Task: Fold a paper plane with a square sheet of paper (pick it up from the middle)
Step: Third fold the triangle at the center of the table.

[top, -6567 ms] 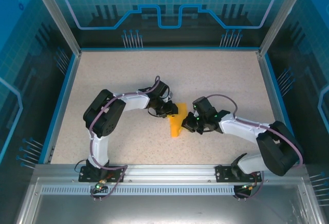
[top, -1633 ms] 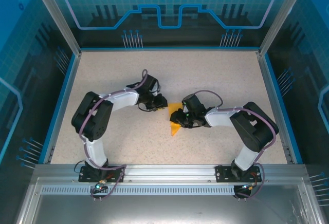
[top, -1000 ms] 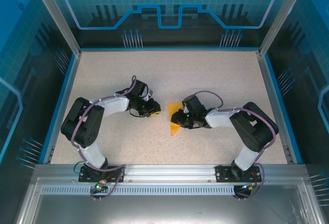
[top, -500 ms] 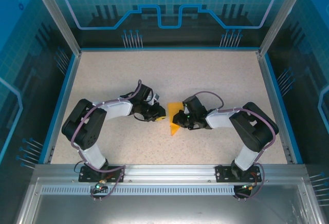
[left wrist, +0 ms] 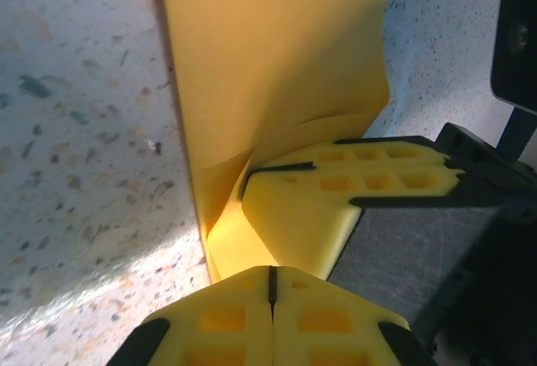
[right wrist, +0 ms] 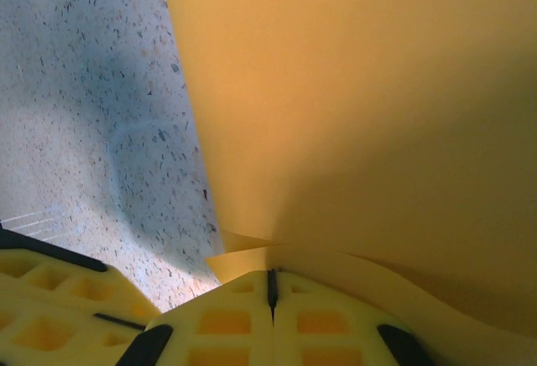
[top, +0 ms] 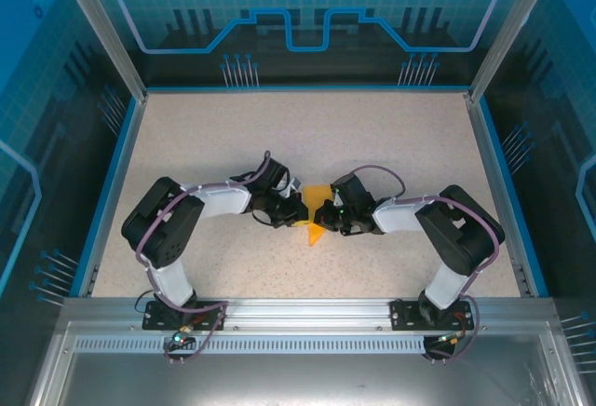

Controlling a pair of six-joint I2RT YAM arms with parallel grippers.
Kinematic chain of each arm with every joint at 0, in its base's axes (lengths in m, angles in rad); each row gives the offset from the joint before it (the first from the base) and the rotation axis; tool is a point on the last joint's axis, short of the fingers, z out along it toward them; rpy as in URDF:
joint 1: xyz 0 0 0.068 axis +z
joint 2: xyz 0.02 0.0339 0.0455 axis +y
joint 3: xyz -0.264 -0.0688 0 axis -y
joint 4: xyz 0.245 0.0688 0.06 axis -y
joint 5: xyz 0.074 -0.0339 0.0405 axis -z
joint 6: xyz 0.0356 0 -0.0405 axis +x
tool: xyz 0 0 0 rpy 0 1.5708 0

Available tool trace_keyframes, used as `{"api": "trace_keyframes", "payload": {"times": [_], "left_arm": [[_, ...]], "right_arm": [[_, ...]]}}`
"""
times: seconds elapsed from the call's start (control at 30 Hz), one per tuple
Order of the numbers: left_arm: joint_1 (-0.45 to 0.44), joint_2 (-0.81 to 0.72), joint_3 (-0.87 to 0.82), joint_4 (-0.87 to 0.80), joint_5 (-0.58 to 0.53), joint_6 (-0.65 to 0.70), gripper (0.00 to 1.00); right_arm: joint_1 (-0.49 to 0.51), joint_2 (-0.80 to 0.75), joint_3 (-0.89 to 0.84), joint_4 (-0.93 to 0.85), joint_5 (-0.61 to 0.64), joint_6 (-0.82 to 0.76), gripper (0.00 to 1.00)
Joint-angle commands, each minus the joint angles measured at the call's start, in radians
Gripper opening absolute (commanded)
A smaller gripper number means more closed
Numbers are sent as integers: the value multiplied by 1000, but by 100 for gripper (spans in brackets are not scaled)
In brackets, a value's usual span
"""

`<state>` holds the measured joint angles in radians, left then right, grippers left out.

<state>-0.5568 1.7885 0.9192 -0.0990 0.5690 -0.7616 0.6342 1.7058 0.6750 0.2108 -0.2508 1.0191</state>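
Note:
The orange-yellow sheet of paper (top: 315,232) lies folded mid-table, tapering to a point toward the near side. My two grippers meet over it from either side. My left gripper (top: 300,212) is shut, and in the left wrist view its tips (left wrist: 271,269) rest at the paper's (left wrist: 268,64) lower end; I cannot tell whether a layer is pinched. My right gripper (top: 325,215) is shut, and in the right wrist view paper (right wrist: 352,89) creases converge into its closed tips (right wrist: 271,274). The right fingers (left wrist: 336,206) sit just to the right of my left ones, on the paper.
The speckled beige table (top: 214,136) is ringed by a blue rim (top: 112,182) and transparent walls. Both arm bases sit on the metal rail (top: 307,318) at the near edge.
My left gripper has swung right from open table to the paper and shut. My right gripper has stayed on the paper and shut. The paper has hardly shifted.

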Motion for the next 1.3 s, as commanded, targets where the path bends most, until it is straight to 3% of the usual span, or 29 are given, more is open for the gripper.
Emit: {"api": "trace_keyframes", "payload": {"times": [0.0, 0.43, 0.93, 1.27], "left_arm": [[-14, 41, 52, -5, -3, -4, 2], [-25, 106, 90, -63, -130, 37, 0], [-26, 116, 105, -73, -181, 64, 0], [-33, 145, 81, -205, -294, 116, 0]], "right_arm": [[-1, 35, -35, -111, 34, -20, 0], [-1, 35, -36, -108, 34, -20, 0], [0, 37, -36, -104, 26, -23, 0], [-45, -85, -67, 27, -75, -153, 0]]}}
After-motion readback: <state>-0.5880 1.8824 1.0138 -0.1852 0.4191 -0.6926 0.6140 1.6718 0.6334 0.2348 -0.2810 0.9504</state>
